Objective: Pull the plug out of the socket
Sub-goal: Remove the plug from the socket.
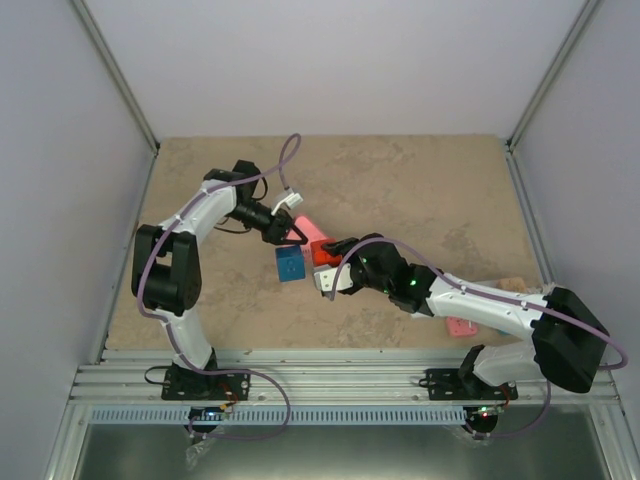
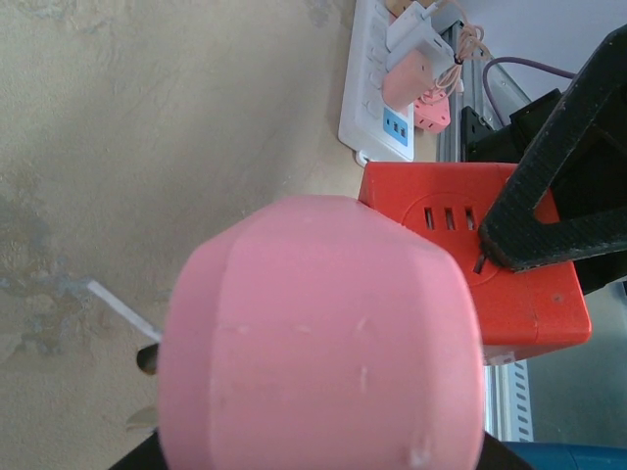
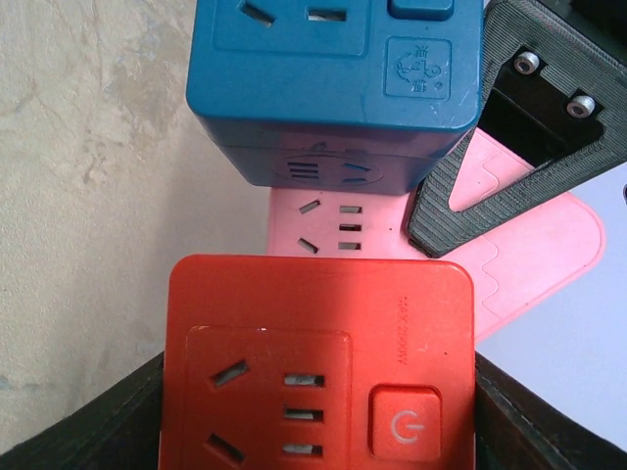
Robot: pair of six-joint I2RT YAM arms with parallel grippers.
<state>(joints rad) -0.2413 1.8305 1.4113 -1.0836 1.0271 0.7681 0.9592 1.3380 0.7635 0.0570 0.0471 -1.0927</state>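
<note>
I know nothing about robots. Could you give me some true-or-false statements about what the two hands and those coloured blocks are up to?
1. The right hand grips a red cube. True.
2. The blue cube lies far across the table from the red cube. False: it sits close beside it.
3. The left hand holds a pink block. True.
4. The white power strip has nothing plugged in. False: plugs sit in it.

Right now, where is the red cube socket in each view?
Top external: red cube at table centre.
Left wrist: red cube right of centre, behind the pink block.
Right wrist: red cube bottom centre, in the foreground.
Shared landmark: the pink block beside it.
</note>
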